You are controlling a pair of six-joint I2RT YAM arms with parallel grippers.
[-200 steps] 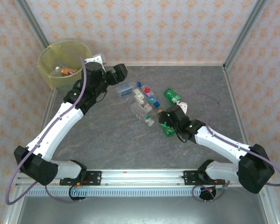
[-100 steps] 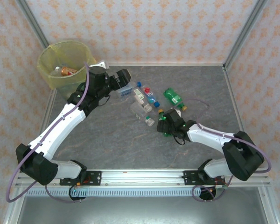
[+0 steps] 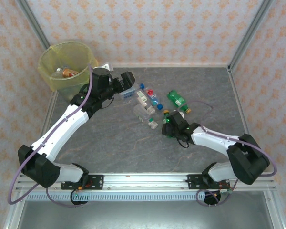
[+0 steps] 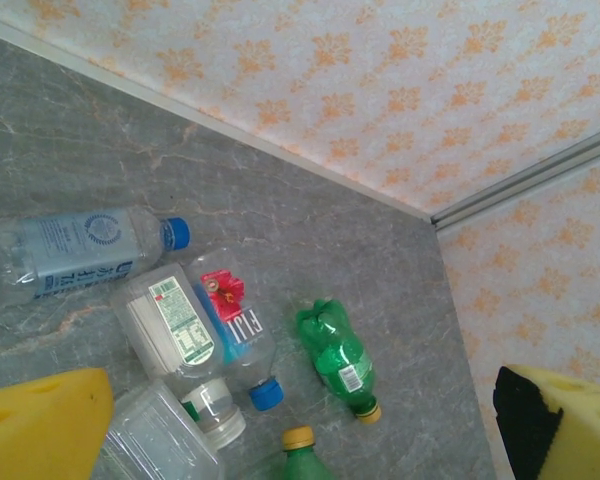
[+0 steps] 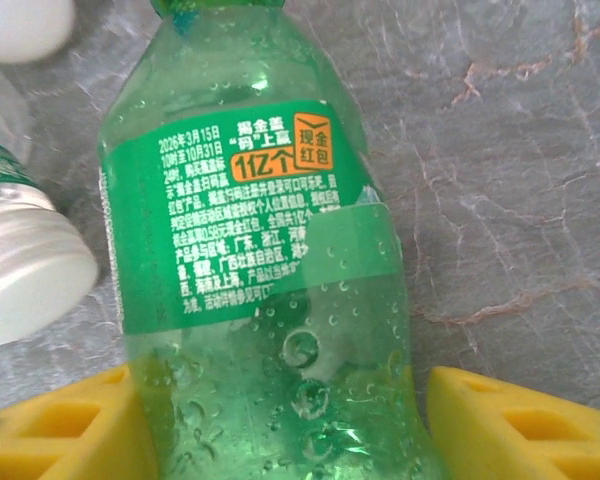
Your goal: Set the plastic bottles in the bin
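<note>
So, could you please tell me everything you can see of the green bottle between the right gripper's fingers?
The green bottle is translucent green plastic, with droplets inside and a green label printed in white with an orange patch. It wears a yellow cap and lies on its side on the grey table. The right gripper straddles its body, yellow pads at both sides; contact cannot be told. A white-capped bottle lies beside it.

Glossy green plastic bottle point(image 5: 265, 300), matt table point(image 5: 500, 200)

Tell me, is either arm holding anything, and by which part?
Left gripper: nothing, jaws open. Right gripper: its fingers flank the green bottle below its label, on the table; whether they grip it cannot be told.
</note>
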